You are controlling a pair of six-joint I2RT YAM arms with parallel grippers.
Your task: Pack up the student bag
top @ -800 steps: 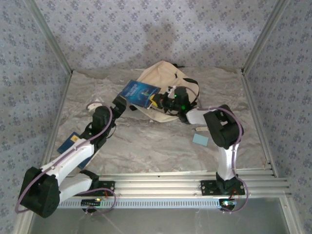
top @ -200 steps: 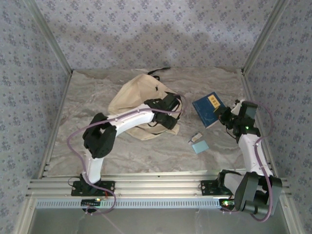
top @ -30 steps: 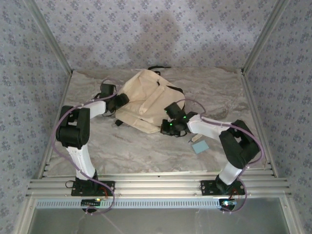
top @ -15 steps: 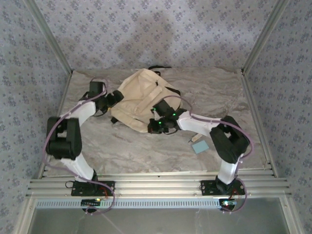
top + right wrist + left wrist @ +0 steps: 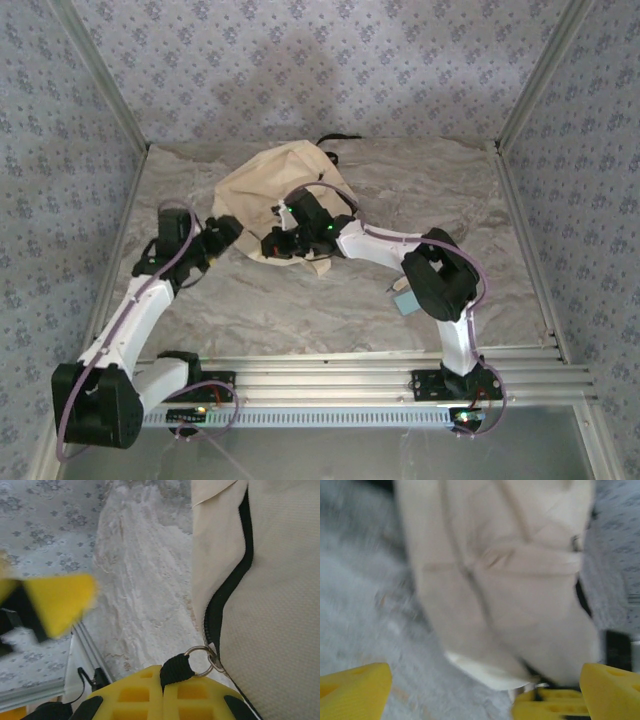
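Clamping right gripper (image 5: 162, 695) shut on the zipper pull (image 5: 176, 667) of the student bag (image 5: 262, 180); holding left gripper (image 5: 222, 232) spread apart, just left.

left gripper (image 5: 482, 687) jaws wide apart; right gripper (image 5: 162, 685) jaws pressed together

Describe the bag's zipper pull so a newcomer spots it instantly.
Find the cream student bag on the marble table and follow its black zipper line to the right hand. The zipper pull is the short black fabric loop on a small silver ring, pinched between yellow fingers; the ring sets it apart from the bag's black straps.
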